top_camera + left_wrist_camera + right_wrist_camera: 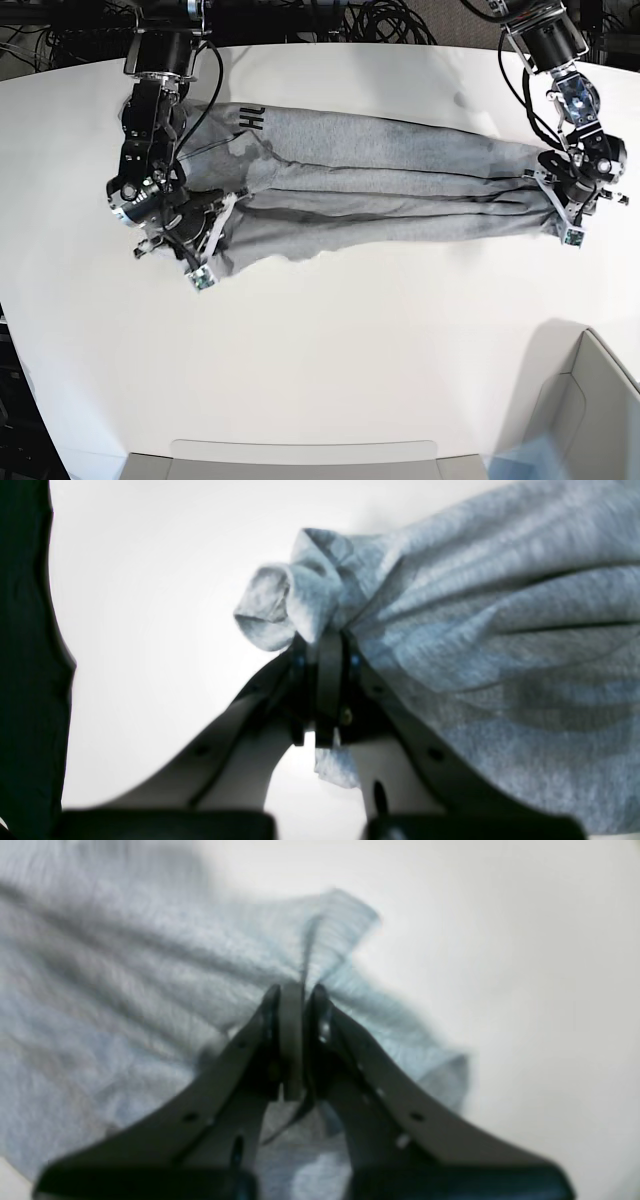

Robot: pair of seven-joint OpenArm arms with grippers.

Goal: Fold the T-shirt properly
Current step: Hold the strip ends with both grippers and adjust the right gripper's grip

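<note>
Both grippers are pinching the T-shirt at opposite ends — the left gripper clamping bunched cloth, the right gripper nipping a fold — likely stretching it flat across the white table for folding

The right arm comes in from the far left corner of the scene and bends down toward the near side, its wrist tilted so the right gripper points right and slightly near. In the right wrist view its dark jaws are pressed together, pinching a fold of the T-shirt. The left arm drops in from the far right corner, its wrist angled left. The left gripper has its jaws clamped tight on a bunched corner of cloth. The two grippers stand well apart, one at each end.
</note>
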